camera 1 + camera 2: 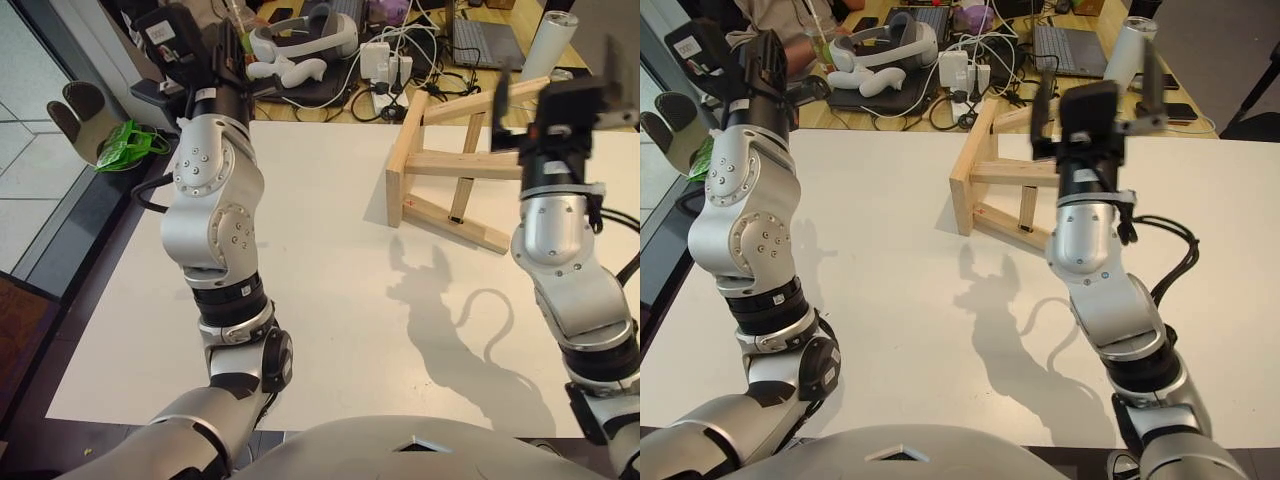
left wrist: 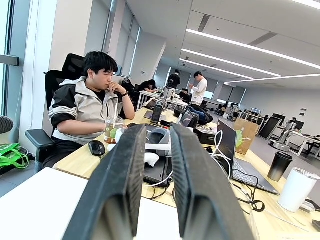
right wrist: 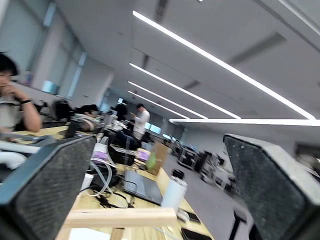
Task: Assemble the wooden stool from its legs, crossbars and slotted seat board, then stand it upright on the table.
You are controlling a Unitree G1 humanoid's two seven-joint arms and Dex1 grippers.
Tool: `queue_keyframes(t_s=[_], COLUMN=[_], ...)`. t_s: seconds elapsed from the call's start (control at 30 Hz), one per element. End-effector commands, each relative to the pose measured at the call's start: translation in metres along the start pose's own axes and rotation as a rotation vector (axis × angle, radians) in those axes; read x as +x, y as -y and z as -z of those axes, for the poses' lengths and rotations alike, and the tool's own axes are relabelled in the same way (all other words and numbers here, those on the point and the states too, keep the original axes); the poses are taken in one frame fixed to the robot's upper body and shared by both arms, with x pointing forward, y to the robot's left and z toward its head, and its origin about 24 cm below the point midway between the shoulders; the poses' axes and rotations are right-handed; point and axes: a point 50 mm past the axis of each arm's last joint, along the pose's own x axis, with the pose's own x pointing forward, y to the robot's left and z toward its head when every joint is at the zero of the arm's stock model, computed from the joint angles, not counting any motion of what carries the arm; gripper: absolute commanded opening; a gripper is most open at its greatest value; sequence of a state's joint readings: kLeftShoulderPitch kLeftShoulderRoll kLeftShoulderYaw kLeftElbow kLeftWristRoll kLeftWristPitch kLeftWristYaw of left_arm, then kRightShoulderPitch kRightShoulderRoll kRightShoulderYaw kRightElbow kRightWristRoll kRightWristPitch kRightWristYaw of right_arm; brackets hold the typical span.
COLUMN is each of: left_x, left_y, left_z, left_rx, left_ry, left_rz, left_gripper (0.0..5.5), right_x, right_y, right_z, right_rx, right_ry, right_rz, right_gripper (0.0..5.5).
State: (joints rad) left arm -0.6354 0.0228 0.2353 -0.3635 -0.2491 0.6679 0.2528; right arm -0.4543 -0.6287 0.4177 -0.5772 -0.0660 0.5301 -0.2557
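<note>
1. Although the wooden stool (image 1: 440, 163) reads as joined into 1 frame, it lies on its side on the counter (image 1: 300, 300), so the standing-up step is not yet done.
2. I judge the assembly to be mostly finished: rails and cross pieces sit locked together, and no loose wooden parts lie on the white surface near it. I cannot tell whether the thick end piece (image 1: 404, 170) is the slotted seat board seen on edge or a leg.
3. From the head views the stool sits at about 1 o'clock on the counter, near the far edge, well apart from the left arm.
4. Its long axis runs roughly from 9 o'clock to 3 o'clock. The thick end piece faces 9 o'clock, and the 3 long rails (image 1: 455, 222) point toward 3 o'clock, tilting slightly apart.
5. The right hand (image 1: 1095, 88) is raised above the counter close to the stool's 3 o'clock end, fingers spread wide and gripping nothing.
6. The left hand (image 2: 159, 134) is held high at about 11 o'clock, fingers drawn almost together with a thin gap between them and nothing held.
7. What is left, in my judgement, is gripping the frame and tipping it upright.
</note>
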Motion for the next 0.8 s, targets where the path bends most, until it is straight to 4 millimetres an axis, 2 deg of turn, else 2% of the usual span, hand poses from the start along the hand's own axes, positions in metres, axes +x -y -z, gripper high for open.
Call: queue_keyframes(t_s=[0.03,0.13,0.23,0.33,0.43,0.63,0.8], left_x=[-0.007,-0.012,-0.013,-0.011,-0.012,-0.012,-0.009], left_y=[-0.004,0.003,0.004,0.007,0.009,0.007,0.007], left_z=[0.011,0.017,0.019,0.020,0.021,0.023,0.023], left_rx=[-0.072,-0.096,-0.104,-0.113,-0.113,-0.110,-0.102], left_ry=[-0.044,-0.071,-0.084,-0.094,-0.101,-0.109,-0.118], left_rz=[-0.059,-0.052,-0.051,-0.043,-0.035,-0.035,-0.023], left_gripper=[0.85,0.85,0.85,0.85,0.85,0.85,0.85], right_x=[-0.009,-0.018,-0.011,0.012,0.025,0.029,0.030], right_y=[-0.030,-0.037,-0.049,-0.062,-0.067,-0.059,-0.060], right_z=[0.033,0.061,0.071,0.070,0.069,0.091,0.104], right_rx=[-0.361,-0.522,-0.599,-0.648,-0.685,-0.752,-0.758], right_ry=[-0.055,-0.124,-0.122,-0.081,-0.064,-0.149,-0.195], right_rz=[-0.552,-0.796,-0.880,-0.837,-0.802,-0.814,-0.783], right_gripper=[4.69,4.69,4.69,4.69,4.69,4.69,4.69])
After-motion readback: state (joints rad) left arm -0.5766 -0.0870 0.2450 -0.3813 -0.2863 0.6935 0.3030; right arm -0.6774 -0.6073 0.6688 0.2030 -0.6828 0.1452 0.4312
